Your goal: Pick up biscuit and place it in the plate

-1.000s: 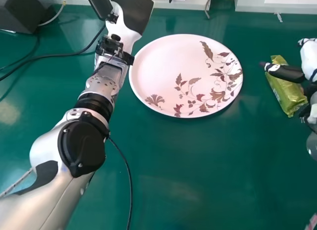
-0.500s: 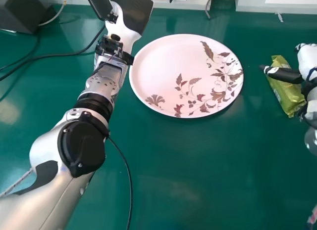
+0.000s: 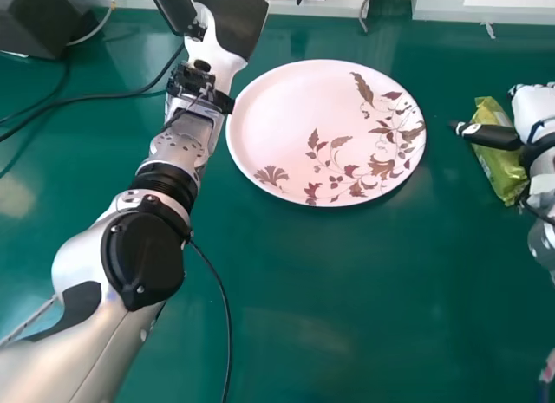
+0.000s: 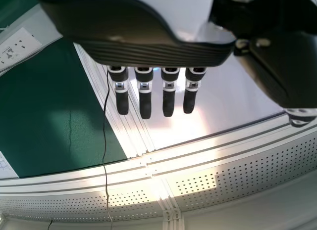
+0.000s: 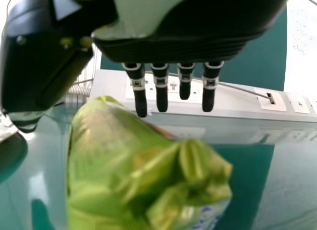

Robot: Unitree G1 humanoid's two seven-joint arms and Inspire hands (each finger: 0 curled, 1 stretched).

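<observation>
The biscuit, in a shiny yellow-green foil packet (image 3: 501, 173), lies aslant on the green tabletop (image 3: 347, 308), to the right of the plate and well apart from it. The right hand (image 3: 536, 110), white and black, is over the packet's right side in the head view, its black thumb (image 3: 492, 136) crossing above the foil with the tip past the packet's left edge. In the right wrist view, its fingers (image 5: 208, 99) are straight and spread wide from the thumb, curled round nothing; whether any of them touches the foil, I cannot tell.

The round, pale pink plate (image 3: 295, 117), patterned with brown leaves and flowers, sits between the packet and the silver-and-black left arm (image 3: 95, 325). The left hand (image 3: 232, 20) is at the head view's top edge, beyond the plate's left side; its fingers (image 4: 168, 102) are straight and hold nothing.

Farther left are a thin black cable (image 3: 87, 98) and a dark box (image 3: 33, 22). A white ledge (image 3: 416, 6) runs along the table's far side.
</observation>
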